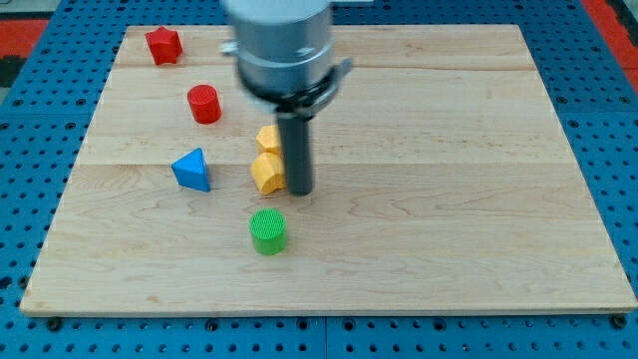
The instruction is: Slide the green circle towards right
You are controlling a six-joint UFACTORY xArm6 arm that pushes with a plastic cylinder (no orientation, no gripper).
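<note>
The green circle is a short green cylinder standing on the wooden board, left of centre near the view's bottom. My tip is the lower end of the dark rod. It stands above and slightly right of the green circle, with a small gap between them. The tip is right beside the lower of two yellow blocks.
A second yellow block sits just above the first, partly behind the rod. A blue triangular block lies to their left. A red cylinder and a red star-like block sit toward the view's top left.
</note>
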